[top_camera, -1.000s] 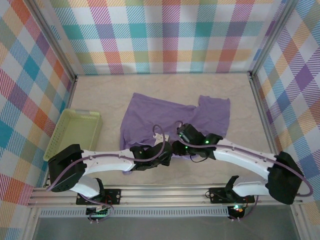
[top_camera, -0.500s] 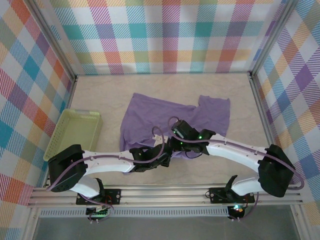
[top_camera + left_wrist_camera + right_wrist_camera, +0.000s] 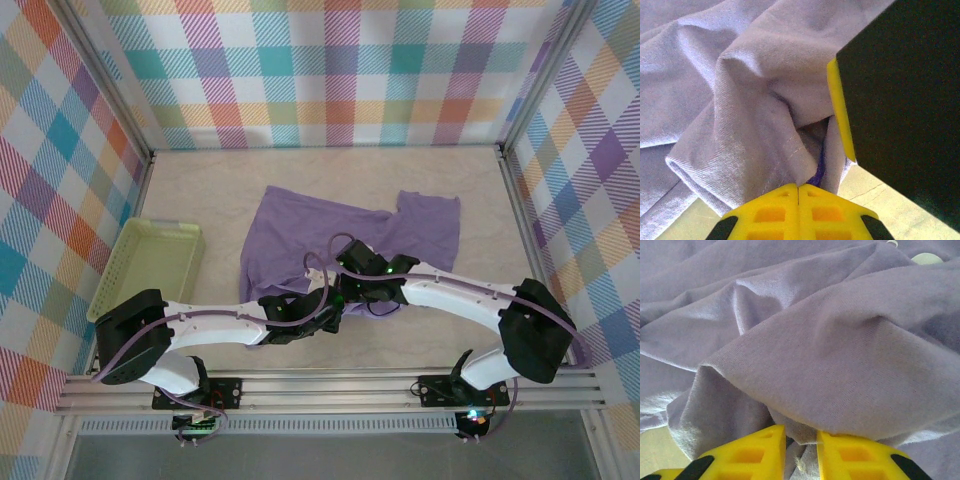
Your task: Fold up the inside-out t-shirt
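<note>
The inside-out t-shirt point(image 3: 300, 235) lies rumpled on the pale table point(image 3: 200, 190), roughly in the middle and a bit toward the near edge. One sleeve section reaches out to the right, and the near hem is bunched up where the two arms meet.

Both arms lean in toward that same spot at the shirt's near edge. The left gripper point(image 3: 326, 308) comes in from the left, and the right gripper point(image 3: 345, 290) sits just beside it, almost touching.

Up close, the left gripper point(image 3: 798, 192) has its yellow fingertips pressed together, with a stitched fold of lavender cloth running down into the pinch. So it is clenched on the shirt's edge. A dark block with a yellow edge stands close on its right.

The right gripper point(image 3: 801, 442) has its yellow fingers point(image 3: 755, 452) drawn nearly together. A thick ridge of the t-shirt point(image 3: 840, 365) is humped over them, and cloth fills the narrow slit between, but it is not yet grasping a fold.

A light green basket point(image 3: 150, 265) sits at the table's left side, well apart from the shirt.
</note>
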